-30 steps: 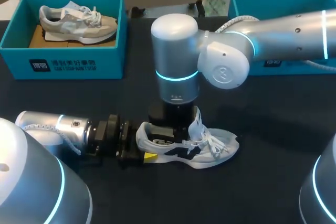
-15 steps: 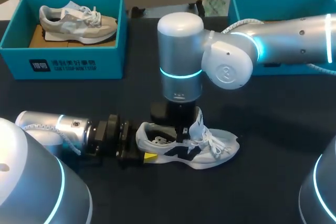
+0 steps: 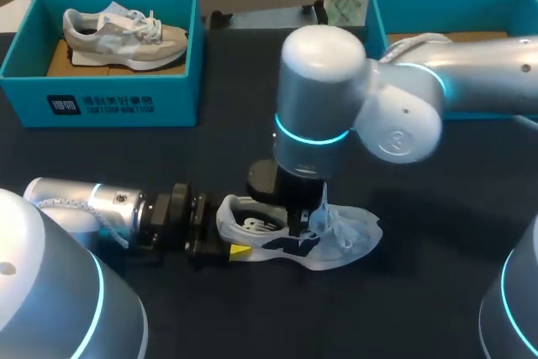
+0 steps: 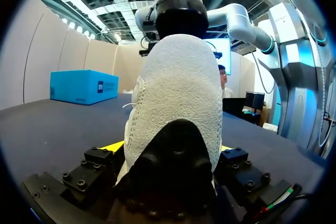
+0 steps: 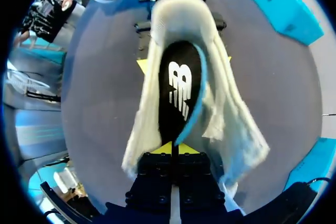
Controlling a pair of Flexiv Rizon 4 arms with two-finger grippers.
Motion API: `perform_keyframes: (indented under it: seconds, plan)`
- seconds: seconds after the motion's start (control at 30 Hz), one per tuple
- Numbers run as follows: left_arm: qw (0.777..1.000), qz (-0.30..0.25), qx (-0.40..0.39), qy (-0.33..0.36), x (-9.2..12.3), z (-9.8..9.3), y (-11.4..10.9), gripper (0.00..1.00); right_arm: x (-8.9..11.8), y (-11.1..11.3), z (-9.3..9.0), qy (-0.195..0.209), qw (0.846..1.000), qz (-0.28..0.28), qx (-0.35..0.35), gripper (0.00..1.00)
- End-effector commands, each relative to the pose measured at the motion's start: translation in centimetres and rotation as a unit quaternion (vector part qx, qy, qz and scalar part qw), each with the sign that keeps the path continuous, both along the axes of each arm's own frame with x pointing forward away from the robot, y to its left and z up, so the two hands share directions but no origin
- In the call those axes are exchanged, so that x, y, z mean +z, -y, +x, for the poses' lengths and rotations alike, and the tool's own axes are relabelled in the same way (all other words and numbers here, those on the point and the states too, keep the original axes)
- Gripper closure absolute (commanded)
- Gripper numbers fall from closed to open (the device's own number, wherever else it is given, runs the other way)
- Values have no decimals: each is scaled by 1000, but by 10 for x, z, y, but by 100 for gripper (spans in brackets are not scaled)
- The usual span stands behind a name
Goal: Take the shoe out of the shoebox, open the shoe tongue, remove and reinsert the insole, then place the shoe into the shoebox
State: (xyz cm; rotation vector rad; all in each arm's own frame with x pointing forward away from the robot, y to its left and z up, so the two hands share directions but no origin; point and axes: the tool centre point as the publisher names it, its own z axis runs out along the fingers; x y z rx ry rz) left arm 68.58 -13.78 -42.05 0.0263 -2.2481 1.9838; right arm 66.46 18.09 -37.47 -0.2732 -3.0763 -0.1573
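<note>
Head view: a white shoe (image 3: pixel 349 237) lies on its sole on the dark table (image 3: pixel 437 208), outside both boxes.
The left gripper (image 3: pixel 227 237) clamps its heel (image 4: pixel 173 103) from both sides; the right gripper (image 5: pixel 171 149), fingers pressed together, pinches the black insole (image 5: pixel 176 93) inside the opening.

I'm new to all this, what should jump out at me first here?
A white shoe lies mid-table, its heel clamped by the left pincer. From above, the right pincer pinches the black insole inside it. At the table's far left, a teal shoebox holds a second shoe.
</note>
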Motion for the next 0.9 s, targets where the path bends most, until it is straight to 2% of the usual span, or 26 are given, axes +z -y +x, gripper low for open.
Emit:
perform_keyframes:
  seconds: [0.03,0.57,0.9]
  plan:
    - [1000,0,2,0,0,3,3,100,21,15,-10,42,997,62,0,100]
    - [1000,0,2,0,0,3,3,100,32,14,8,71,987,141,38,100]
    - [1000,0,2,0,0,3,3,100,44,13,16,68,982,160,69,100]
